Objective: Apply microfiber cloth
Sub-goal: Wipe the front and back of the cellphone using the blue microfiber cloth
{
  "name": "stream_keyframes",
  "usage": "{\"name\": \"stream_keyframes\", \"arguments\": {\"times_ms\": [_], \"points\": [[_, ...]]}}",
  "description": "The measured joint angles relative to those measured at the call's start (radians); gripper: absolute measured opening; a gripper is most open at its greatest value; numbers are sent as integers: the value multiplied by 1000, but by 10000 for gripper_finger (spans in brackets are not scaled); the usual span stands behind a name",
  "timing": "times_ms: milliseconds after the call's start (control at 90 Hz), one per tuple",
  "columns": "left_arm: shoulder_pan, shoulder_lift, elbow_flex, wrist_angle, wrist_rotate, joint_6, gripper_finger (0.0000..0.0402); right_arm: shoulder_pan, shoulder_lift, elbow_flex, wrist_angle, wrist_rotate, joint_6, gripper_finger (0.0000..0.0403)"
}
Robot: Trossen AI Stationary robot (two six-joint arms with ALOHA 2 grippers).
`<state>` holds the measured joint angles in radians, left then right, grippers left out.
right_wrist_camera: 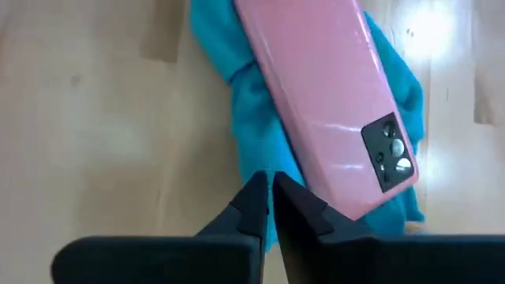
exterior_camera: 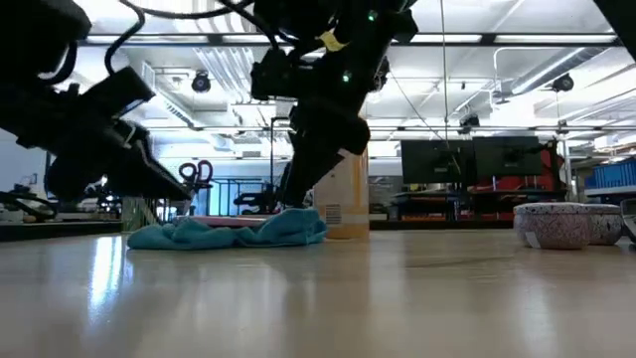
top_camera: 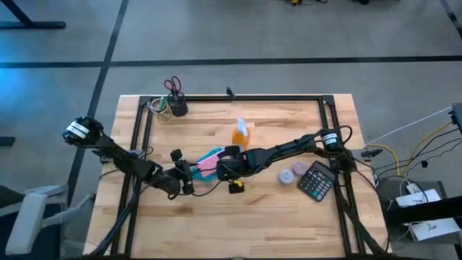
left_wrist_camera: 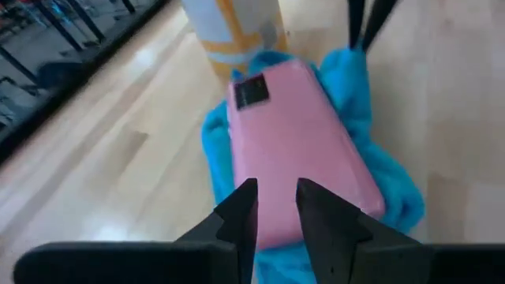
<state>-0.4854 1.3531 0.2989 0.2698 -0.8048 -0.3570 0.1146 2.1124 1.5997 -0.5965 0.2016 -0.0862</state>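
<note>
With the cloth (top_camera: 214, 160) bunched under the pink phone (top_camera: 208, 165) mid-frame on the tabletop (top_camera: 289, 217), the right tool (right_wrist_camera: 270, 207), fingers nearly together, should probably pinch a free edge gently while the left tool (left_wrist_camera: 276, 221), slightly apart, steadies the phone.

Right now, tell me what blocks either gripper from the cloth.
A pink phone lies on top of the microfiber cloth, covering its middle. Its edges stay exposed to the left gripper and right gripper.
</note>
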Motion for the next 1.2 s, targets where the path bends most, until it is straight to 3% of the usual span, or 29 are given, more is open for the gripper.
{"name": "stream_keyframes", "arguments": {"times_ms": [333,411,556,889,1056,1200], "points": [[12,58,1,30,27,1,75,-11,96,-2,84,7,-5,94],[11,54,3,28,28,11,75,-10,102,1,82,8,-3,79],[11,41,27,25,29,49,75,11,87,1,55,12,-20,10],[10,40,67,-26,57,56,75,77,-42,13,42,-99,-46,0],[10,39,67,-31,56,51,75,72,-71,14,148,-160,-86,0],[10,39,67,-33,57,36,75,42,-32,14,237,-143,-97,0]]}}
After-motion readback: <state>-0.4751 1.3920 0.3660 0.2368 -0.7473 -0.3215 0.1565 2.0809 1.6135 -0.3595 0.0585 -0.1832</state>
